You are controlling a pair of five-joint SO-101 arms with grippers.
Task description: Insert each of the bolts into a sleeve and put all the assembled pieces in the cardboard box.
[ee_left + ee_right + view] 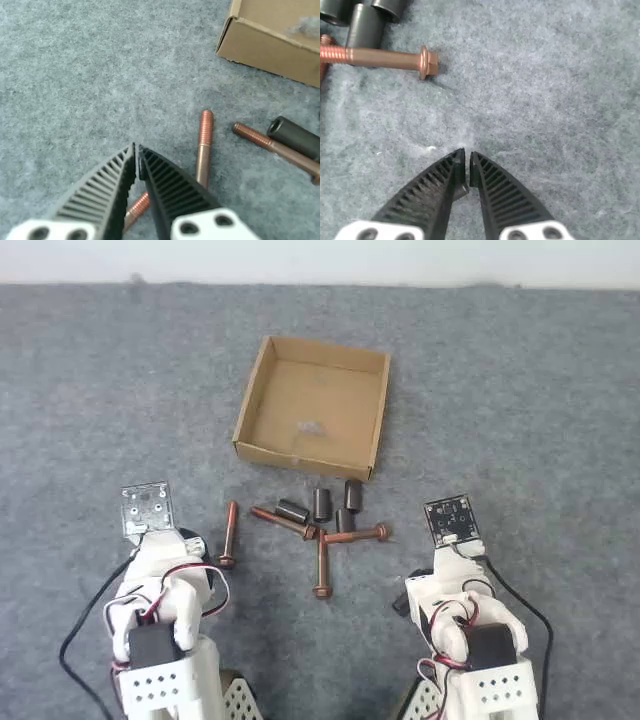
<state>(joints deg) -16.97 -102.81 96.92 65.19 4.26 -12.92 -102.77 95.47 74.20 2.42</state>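
Both arms sit at the near edge of the tabletop point(520, 390). The left gripper point(136, 150) has its jaws closed tip to tip with nothing between them. The right gripper point(466, 154) is the same, pinched together and holding nothing.

The cardboard box point(300, 458) sits open toward the far edge, with no parts in it that I can see. Just in front of its near wall are four dark sleeves point(322, 504) in a loose cluster and five copper-coloured bolts point(322, 565) lying flat. Three of the bolts touch or cross each other beside the sleeves. The other two lie apart, nearest my left arm.

My read on handling:
- The bolts look like rigid metal and dense for their size.
- They are round, so they are likely to roll or slip under ribbed jaws.
- I'd take a bolt across the smooth shank just below the flange, leaving the threaded end free to enter.
- The sleeves look stiff and smooth, and I'd grip one across the outside at mid-length with the bore clear.
- A bolt lying apart is the easiest first pick.
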